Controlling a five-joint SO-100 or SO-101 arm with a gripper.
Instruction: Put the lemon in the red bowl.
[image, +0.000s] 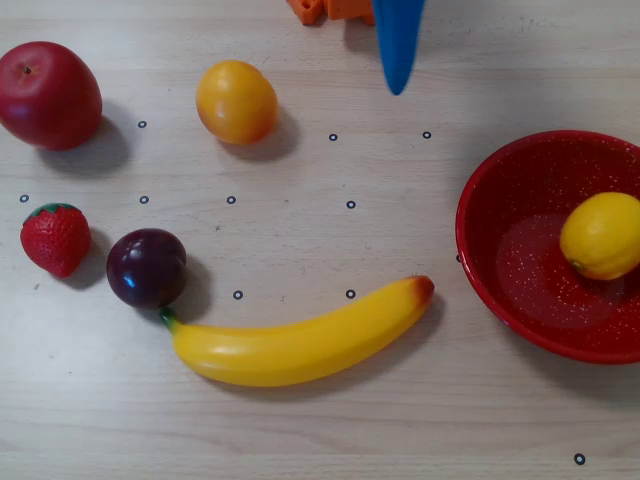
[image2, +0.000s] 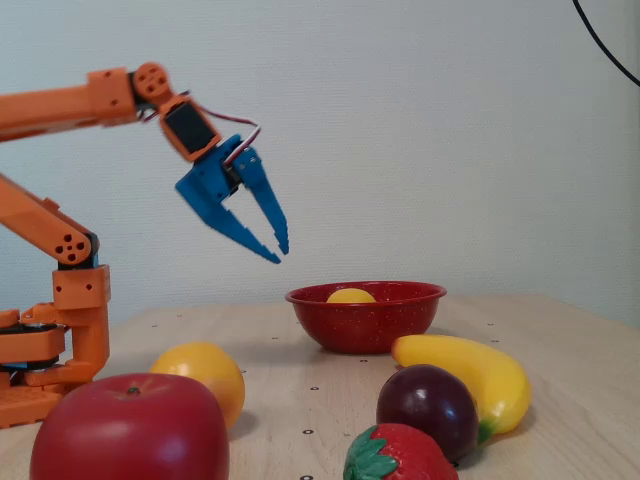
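The lemon (image: 602, 236) is a plain yellow oval fruit lying inside the red bowl (image: 520, 200) at the right edge of the overhead view. In the fixed view only its top (image2: 351, 295) shows above the bowl's rim (image2: 366, 293). My blue gripper (image2: 279, 251) hangs high in the air, left of the bowl and well above the table, its fingers slightly apart and empty. In the overhead view only one blue fingertip (image: 399, 50) shows at the top edge.
On the wooden table lie a long banana (image: 300, 345), a dark plum (image: 146, 267), a strawberry (image: 56, 238), a red apple (image: 48, 95) and a round orange-yellow fruit (image: 236, 101). The orange arm base (image2: 50, 330) stands at the left of the fixed view.
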